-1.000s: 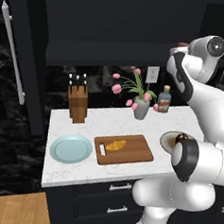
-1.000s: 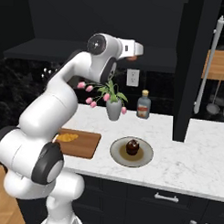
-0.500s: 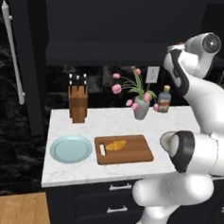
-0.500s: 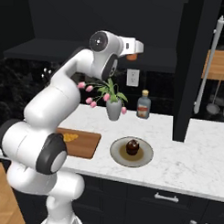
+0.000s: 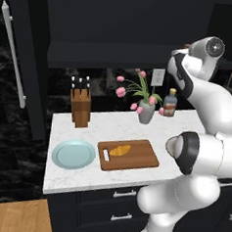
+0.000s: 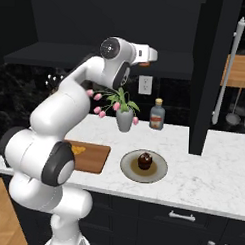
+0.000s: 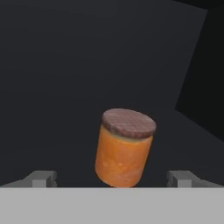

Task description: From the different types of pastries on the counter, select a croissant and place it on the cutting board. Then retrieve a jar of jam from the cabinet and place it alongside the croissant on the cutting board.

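Wide apart are held the gripper's (image 7: 113,178) two fingertips (image 7: 41,178), at the bottom of the hand view, with the jar of jam (image 7: 124,148) seen between them, untouched, inside the dark cabinet (image 5: 119,25). In the left base view the counter (image 5: 112,125) is seen across the centre. On it, at centre, the cutting board (image 5: 134,158) is placed, and the croissant (image 5: 120,150) is laid on its left part. A round dark pastry (image 6: 145,161) is seen low at centre of the right base view.
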### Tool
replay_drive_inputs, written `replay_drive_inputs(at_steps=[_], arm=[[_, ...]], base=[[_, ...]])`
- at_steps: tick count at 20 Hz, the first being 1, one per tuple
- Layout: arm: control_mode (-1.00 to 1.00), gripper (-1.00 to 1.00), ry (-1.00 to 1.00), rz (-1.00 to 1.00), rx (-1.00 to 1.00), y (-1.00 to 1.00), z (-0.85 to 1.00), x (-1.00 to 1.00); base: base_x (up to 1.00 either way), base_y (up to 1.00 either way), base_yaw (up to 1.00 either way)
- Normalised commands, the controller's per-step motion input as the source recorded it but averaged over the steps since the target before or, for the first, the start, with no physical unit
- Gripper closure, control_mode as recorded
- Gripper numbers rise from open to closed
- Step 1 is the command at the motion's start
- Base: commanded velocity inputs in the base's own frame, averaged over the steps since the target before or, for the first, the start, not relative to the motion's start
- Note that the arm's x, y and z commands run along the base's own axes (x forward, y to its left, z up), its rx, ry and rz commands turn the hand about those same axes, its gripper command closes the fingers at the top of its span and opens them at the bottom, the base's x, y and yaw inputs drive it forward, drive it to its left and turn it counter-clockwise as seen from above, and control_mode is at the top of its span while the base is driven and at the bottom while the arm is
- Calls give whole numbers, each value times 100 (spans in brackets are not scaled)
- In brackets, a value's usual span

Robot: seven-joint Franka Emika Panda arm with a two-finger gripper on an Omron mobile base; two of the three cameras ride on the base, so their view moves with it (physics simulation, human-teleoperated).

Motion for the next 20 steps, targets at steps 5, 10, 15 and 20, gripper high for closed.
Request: replay_drive_inputs(at_steps=[5, 10, 15, 20], arm=[[-100, -100, 0, 0, 0, 0, 0, 27], [-100, -100, 0, 0, 0, -17, 0, 21], [-100, -100, 0, 0, 0, -25, 0, 3], [-100, -100, 0, 0, 0, -1, 0, 0]], base=[[0, 0, 0], [0, 0, 0], [0, 0, 0], [0, 0, 0]])
